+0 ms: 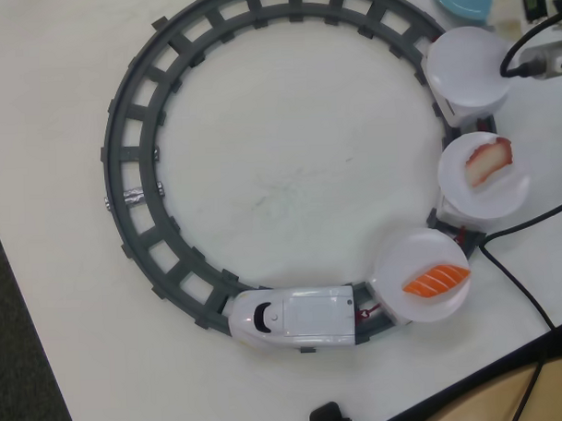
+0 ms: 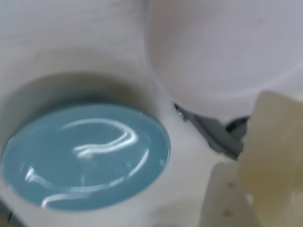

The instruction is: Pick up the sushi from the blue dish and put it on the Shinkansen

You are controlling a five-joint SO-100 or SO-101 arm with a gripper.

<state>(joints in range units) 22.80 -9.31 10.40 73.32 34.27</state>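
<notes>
**Sushi off the dish, empty train plate close by**

In the wrist view the blue dish [image 2: 85,156] is seen bare and glossy at the near left, with nothing lying on it. The sushi [image 2: 274,151] is seen at the right edge as a pale cream, plain oblong block with no topping. It is raised off the table, beside a white finger of the gripper [image 2: 236,189]. The picture is blurred there, so the hold is judged rather than plainly seen: the gripper appears to be closed on the sushi.

In the overhead view the Shinkansen [image 1: 294,318] is stopped on the near side of the grey track [image 1: 132,169]. Three white plates are carried behind it. The salmon piece [image 1: 437,280] is borne by the first, the red-edged piece [image 1: 488,160] by the second, and the last plate [image 1: 467,61], at the far right next to the blue dish, is empty. That empty plate fills the far right of the wrist view, just beyond the sushi.

Several things could go wrong from here:
- The smooth little block could be squeezed out of a shallow or off-centre grip.
- If it is released from too high or near the rim, it could roll off the flat plate onto the track.
- The light car could be pushed or tipped if the plate is pressed on.
</notes>
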